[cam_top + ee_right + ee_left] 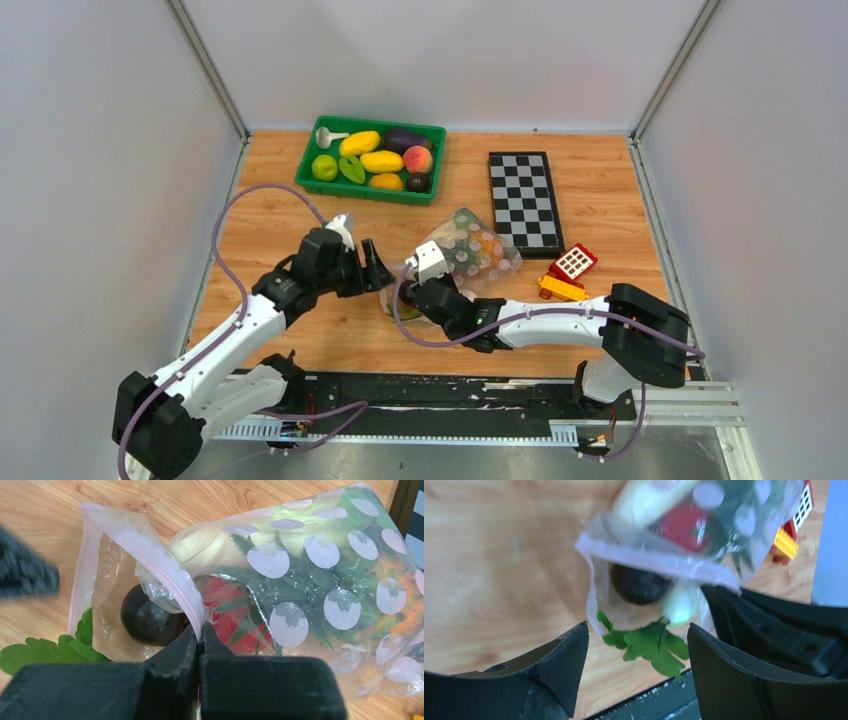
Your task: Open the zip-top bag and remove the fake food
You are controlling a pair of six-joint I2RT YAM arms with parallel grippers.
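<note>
The zip-top bag [470, 248] [310, 580] lies on the wooden table, clear with pale round dots, and its mouth is parted. My right gripper [200, 630] [408, 290] is shut on the pink zip strip [165, 567] of the upper lip. Inside the mouth sit a dark round fruit [145, 617] [639, 582], a red piece [235, 620] and a long white radish [644, 500]. A leafy green piece [649, 645] [45, 650] pokes out of the opening onto the table. My left gripper [638, 626] [378, 268] is open just in front of the leaves, touching nothing.
A green tray [370, 193] with yellow, green, purple and peach toy fruits stands at the back. The chessboard [523, 200] lies right of the bag, and the red-yellow toy block car [568, 272] is near my right arm. A black rail runs along the near edge.
</note>
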